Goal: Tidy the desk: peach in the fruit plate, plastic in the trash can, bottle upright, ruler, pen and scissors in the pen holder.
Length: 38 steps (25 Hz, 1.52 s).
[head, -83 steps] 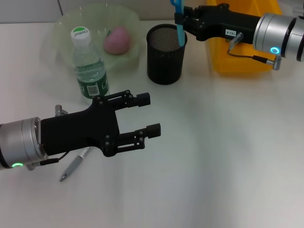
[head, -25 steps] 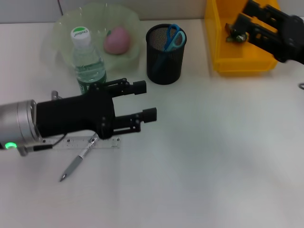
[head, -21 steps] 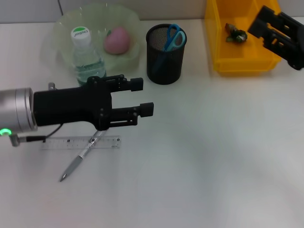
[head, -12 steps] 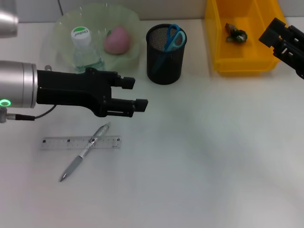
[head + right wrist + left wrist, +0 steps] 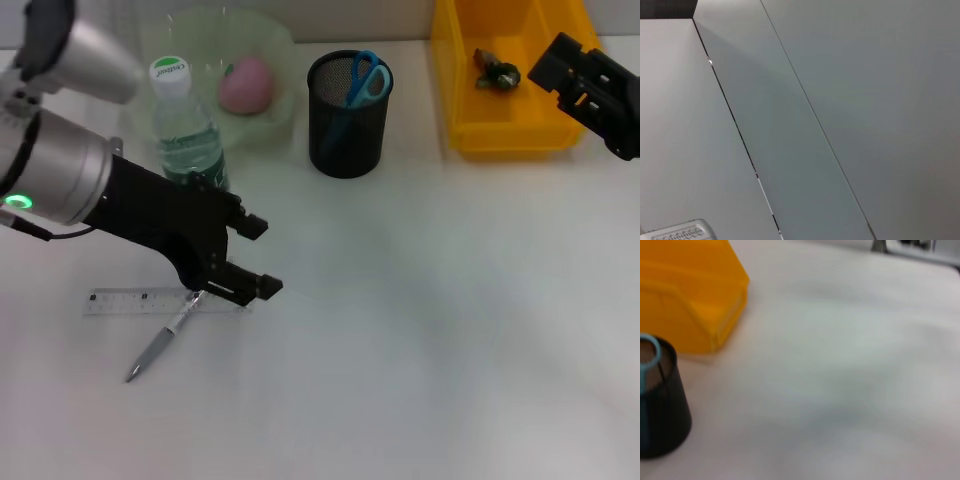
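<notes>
My left gripper [image 5: 260, 258] hangs open over the right end of the clear ruler [image 5: 135, 300], which lies flat on the desk. The grey pen [image 5: 155, 346] lies slantwise across the ruler. A water bottle [image 5: 186, 135] stands upright by the pale green fruit plate [image 5: 285, 45], and the pink peach [image 5: 247, 84] rests in the plate. Blue scissors [image 5: 362, 77] stick out of the black mesh pen holder [image 5: 346, 120]. A crumpled plastic wrapper [image 5: 497, 70] lies in the yellow bin [image 5: 500, 135]. My right gripper [image 5: 590, 90] hovers at the bin's right side.
The left wrist view shows the yellow bin [image 5: 695, 295], the pen holder [image 5: 662, 415] with a scissors handle [image 5: 649, 350], and bare white desk. The right wrist view shows grey wall panels and a small grey object at the bottom left.
The scissors went from my right gripper into the pen holder, and the right arm drew back to the right. My left arm swung back and tipped down over the ruler and pen.
</notes>
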### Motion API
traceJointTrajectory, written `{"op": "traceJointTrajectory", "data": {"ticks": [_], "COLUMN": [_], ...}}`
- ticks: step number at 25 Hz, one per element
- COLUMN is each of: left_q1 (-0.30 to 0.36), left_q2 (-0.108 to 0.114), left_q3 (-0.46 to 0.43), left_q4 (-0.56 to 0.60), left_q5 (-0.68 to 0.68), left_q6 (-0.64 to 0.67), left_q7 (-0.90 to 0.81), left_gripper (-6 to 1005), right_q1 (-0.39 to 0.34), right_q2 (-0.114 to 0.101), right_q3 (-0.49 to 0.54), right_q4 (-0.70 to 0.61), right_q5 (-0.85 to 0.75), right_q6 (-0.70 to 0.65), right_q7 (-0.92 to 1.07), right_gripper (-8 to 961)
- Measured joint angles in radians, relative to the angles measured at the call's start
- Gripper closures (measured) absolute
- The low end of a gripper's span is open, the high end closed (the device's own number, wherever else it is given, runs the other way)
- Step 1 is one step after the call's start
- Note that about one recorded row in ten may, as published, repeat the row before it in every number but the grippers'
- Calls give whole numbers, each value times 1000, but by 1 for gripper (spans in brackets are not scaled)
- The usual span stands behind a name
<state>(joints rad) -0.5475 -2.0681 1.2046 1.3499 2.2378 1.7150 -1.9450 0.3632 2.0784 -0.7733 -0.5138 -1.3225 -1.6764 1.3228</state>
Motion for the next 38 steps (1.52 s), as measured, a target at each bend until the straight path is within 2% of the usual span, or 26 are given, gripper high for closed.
{"op": "traceJointTrajectory", "data": {"ticks": [1, 5, 6, 7, 11, 38], "left_q1": [-29, -61, -78, -78, -118, -149], "left_q2": [-1, -3, -4, -4, -10, -11], "left_q3": [21, 71, 120, 120, 236, 354], "left_q4": [2, 10, 16, 16, 13, -141], "left_q5": [44, 97, 140, 140, 216, 271], "left_q6": [10, 11, 4, 4, -20, -180], "left_q7": [-43, -97, -127, -127, -181, -223], "left_gripper": [284, 286, 286, 286, 286, 286], "right_q1": [9, 21, 24, 26, 28, 41], "right_q2": [0, 1, 2, 2, 2, 2], "right_q3": [1, 1, 1, 1, 2, -9], "right_q4": [10, 26, 31, 35, 46, 100], "right_q5": [0, 1, 2, 2, 4, 6], "right_q6": [1, 1, 1, 1, 1, -9], "right_q7": [-1, -2, -2, -2, -2, -2], "right_gripper": [302, 302, 302, 302, 302, 302]}}
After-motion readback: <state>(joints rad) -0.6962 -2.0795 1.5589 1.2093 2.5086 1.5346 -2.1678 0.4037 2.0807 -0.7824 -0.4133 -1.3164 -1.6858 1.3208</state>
